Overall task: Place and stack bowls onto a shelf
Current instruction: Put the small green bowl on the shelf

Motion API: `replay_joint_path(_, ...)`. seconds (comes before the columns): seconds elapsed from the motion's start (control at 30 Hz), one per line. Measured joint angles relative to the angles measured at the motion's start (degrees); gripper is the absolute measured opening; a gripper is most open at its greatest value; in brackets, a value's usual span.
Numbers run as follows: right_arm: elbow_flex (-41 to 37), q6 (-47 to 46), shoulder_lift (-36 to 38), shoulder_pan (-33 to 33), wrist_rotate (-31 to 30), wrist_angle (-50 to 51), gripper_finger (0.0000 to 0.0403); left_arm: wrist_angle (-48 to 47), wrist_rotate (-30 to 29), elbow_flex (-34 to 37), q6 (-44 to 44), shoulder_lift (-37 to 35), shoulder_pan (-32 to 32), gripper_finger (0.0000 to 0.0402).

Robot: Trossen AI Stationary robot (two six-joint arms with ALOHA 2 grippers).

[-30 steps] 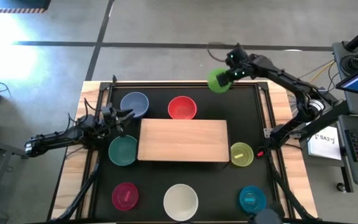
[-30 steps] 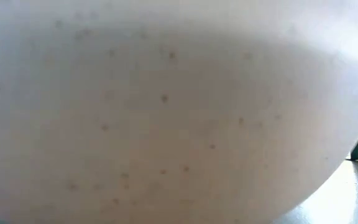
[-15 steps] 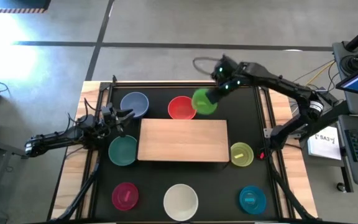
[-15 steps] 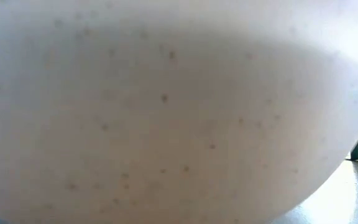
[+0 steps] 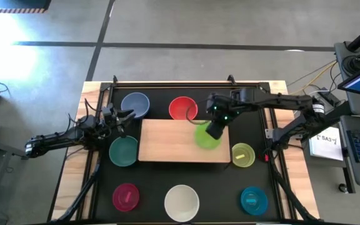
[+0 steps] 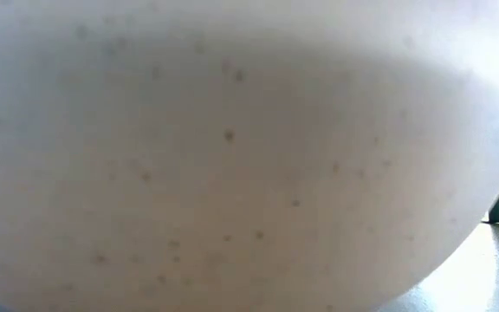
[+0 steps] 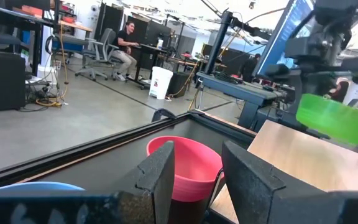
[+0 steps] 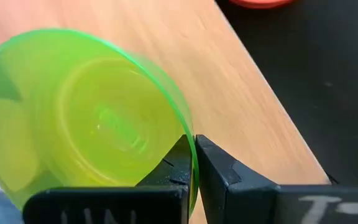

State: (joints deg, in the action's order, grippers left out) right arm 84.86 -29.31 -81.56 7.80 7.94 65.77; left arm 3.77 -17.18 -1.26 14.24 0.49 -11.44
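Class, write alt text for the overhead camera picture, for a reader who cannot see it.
The right gripper holds a green bowl by its rim over the right end of the wooden shelf. Seven other bowls sit on the black tabletop around the shelf. The left gripper waits open near the blue-grey bowl.

My low view is being filled almost wholly by the cream-white bowl [image 6: 232, 156], blurred, hiding the table behind it. In my right wrist view the green bowl [image 8: 86, 124] is covering part of the shelf [image 8: 229, 106]. The blue-grey bowl [image 7: 30, 186] is being cut off at the lower left of my left wrist view, perhaps half hidden.
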Motion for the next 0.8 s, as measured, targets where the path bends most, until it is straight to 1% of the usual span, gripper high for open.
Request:
replay_joint_path(0.07,0.00,-0.51,0.00,-0.58,-2.07,1.89,0.0008,0.00,-0.01,0.00,0.00,0.00,0.00,0.0116)
replay_joint_path(0.23,-0.54,-2.82,0.00,-0.57,-3.75,4.52,0.0008,0.00,0.01,-0.01,0.00,0.01,0.00,0.0116)
replay_joint_path(0.8,-4.31,-6.73,-0.04,-0.81,-3.00,4.25,0.0009,-0.02,0.00,0.00,0.00,0.02,0.00,0.0116)
